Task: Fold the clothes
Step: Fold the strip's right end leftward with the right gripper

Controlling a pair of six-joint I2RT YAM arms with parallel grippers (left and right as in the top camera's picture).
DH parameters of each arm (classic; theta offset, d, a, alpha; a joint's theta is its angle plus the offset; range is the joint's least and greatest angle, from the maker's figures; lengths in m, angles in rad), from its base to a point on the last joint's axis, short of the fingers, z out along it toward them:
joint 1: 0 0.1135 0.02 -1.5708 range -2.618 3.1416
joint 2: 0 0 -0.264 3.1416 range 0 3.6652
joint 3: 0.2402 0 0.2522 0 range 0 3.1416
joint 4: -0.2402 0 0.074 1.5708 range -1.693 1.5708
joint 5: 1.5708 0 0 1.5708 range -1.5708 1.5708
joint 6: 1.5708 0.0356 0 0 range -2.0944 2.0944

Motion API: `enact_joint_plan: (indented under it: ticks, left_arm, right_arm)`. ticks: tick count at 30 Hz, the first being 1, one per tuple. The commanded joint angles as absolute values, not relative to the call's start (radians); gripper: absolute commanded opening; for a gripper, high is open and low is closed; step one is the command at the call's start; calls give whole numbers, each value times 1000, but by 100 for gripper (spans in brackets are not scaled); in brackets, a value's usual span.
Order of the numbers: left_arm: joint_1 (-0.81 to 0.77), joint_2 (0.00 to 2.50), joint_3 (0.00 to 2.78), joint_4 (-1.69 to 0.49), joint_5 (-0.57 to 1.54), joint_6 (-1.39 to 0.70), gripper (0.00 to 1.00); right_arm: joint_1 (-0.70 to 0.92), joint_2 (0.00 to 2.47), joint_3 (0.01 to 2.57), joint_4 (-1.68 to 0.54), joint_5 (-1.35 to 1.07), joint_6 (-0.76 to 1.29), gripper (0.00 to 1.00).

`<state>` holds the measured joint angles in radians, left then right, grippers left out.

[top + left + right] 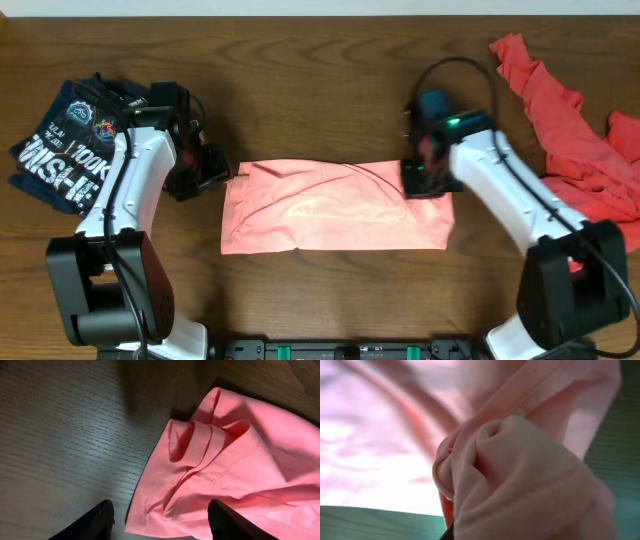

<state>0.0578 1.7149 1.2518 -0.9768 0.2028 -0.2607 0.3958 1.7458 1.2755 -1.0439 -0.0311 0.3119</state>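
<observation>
Clothes, counted: three in all. There is one pink shirt (335, 205), one red shirt (570, 130) and one navy shirt (65, 140), all lying on the wooden counter (320, 60).
Pincers, counted: two, the left pincer (205, 170) and the right pincer (425, 180).
Pink shirt, place: it lies flat between the two pincers, one short end at each.
Pink shirt, long axis: it is folded into a long band that runs from the left pincer straight across to the right pincer. A sleeve hem is turned up at the left pincer's end.
Left pincer: it stands wide, its fingers (95, 522) apart with the shirt's corner just ahead of them. It grips nothing.
Right pincer: it is clamped on the pink shirt's end, with cloth bunched tight against its camera.
Red shirt: it lies crumpled, well out beyond the right pincer.
Navy shirt: it lies in a heap just outside the left pincer's arm.
Writing: the navy shirt has white print that seems to include "100K". The rest is too small to read.
</observation>
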Motion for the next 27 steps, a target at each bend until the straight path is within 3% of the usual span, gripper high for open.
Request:
enact_joint_plan:
  ticks: [1, 9, 12, 13, 15, 18, 27]
  left_arm:
    - [60, 1717, 1248, -982, 200, -248, 62]
    - [60, 1717, 1248, -993, 200, -248, 62]
    - [60, 1717, 1248, -994, 200, -248, 62]
    - [60, 1717, 1248, -993, 200, -247, 63]
    - [60, 1717, 1248, -994, 200, -248, 66]
    - [60, 1717, 1248, -993, 200, -247, 70]
    - [60, 1721, 1245, -976, 201, -224, 81]
  right_arm:
    - [463, 1753, 1282, -1021, -39, 402, 2]
    - [546, 1753, 1280, -916, -118, 424, 4]
    - [566, 1753, 1280, -881, -181, 398, 38]
    - [572, 1753, 1280, -868, -219, 367, 55]
    - [580, 1753, 1280, -843, -270, 331, 68]
    - [579, 1753, 1280, -826, -257, 299, 72]
    - [517, 1732, 1283, -906, 23, 395, 71]
